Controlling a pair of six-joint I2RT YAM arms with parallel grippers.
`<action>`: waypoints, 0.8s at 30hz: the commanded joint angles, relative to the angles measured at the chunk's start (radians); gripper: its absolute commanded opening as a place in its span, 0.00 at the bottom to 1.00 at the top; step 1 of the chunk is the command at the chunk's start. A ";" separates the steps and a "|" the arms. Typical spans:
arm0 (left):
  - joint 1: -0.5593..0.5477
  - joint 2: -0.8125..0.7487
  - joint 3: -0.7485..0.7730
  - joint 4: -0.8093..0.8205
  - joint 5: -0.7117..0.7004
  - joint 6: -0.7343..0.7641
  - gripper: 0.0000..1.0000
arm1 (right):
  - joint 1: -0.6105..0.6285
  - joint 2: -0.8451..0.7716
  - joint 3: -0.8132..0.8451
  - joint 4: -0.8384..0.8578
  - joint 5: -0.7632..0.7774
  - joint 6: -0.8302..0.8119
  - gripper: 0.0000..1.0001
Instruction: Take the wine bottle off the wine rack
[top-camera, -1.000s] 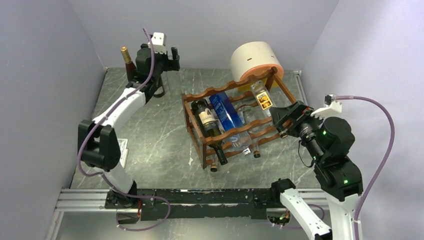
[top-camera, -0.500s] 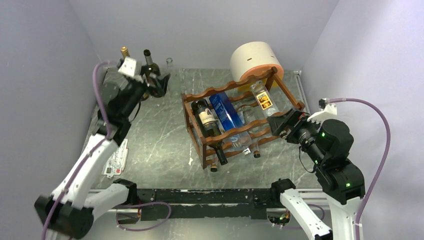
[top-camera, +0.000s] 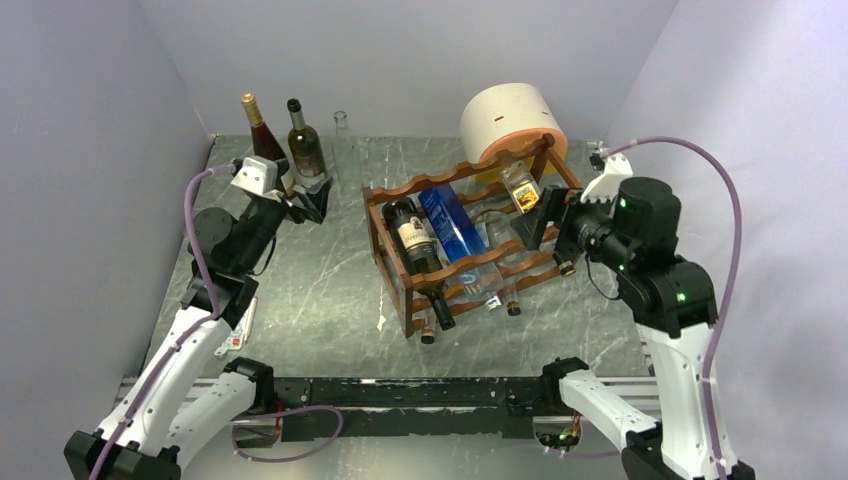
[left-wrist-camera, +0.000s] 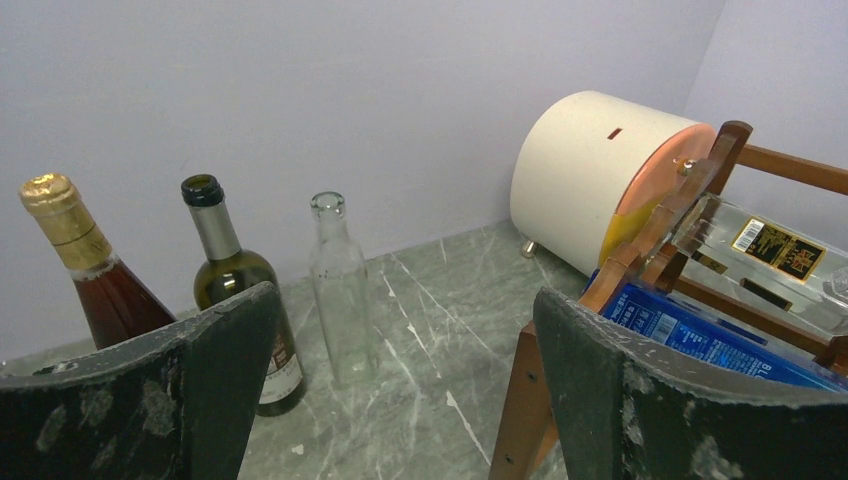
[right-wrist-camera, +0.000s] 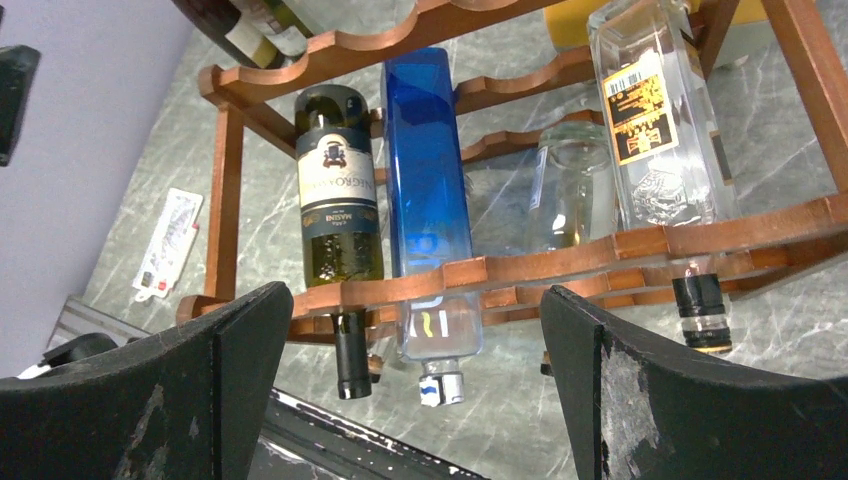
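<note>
Reddish-brown rack (right-wrist-camera: 600, 248) sits mid-table, angled. Dark green wine bottle (right-wrist-camera: 338, 190) with a white label lies in the top tier, leftmost slot in the top view, neck poking out the near side. Next to it lie a blue bottle (right-wrist-camera: 425, 170), a clear jar (right-wrist-camera: 565, 190), then a clear bottle with orange label (right-wrist-camera: 650, 120), all in the rack. White-and-orange cylinder (top-camera: 512, 120) lies just behind the rack's far right corner.

Empty left gripper (left-wrist-camera: 400, 300) has its fingers wide apart and hangs above the table left of the rack, facing the back wall. Empty right gripper (right-wrist-camera: 412, 295) is spread wide too, at the rack's right end, looking down across the bottles, not touching the wine bottle. Cannot tell if it touches the rack.

3 bottles stand upright near the far left corner: gold-foil one (left-wrist-camera: 95, 280), green one (left-wrist-camera: 235, 290), clear one (left-wrist-camera: 340, 290). Card (top-camera: 232, 325) lies flat on the table by the left arm.
</note>
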 joint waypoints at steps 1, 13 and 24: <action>0.003 0.008 0.021 0.018 0.030 -0.052 1.00 | 0.004 0.014 0.005 0.029 -0.015 -0.026 1.00; 0.003 0.003 0.003 0.028 0.021 -0.046 0.99 | 0.004 0.036 -0.079 0.047 -0.253 -0.060 1.00; -0.009 0.089 -0.010 0.008 0.143 -0.301 0.80 | 0.004 0.019 -0.135 0.070 -0.287 -0.059 1.00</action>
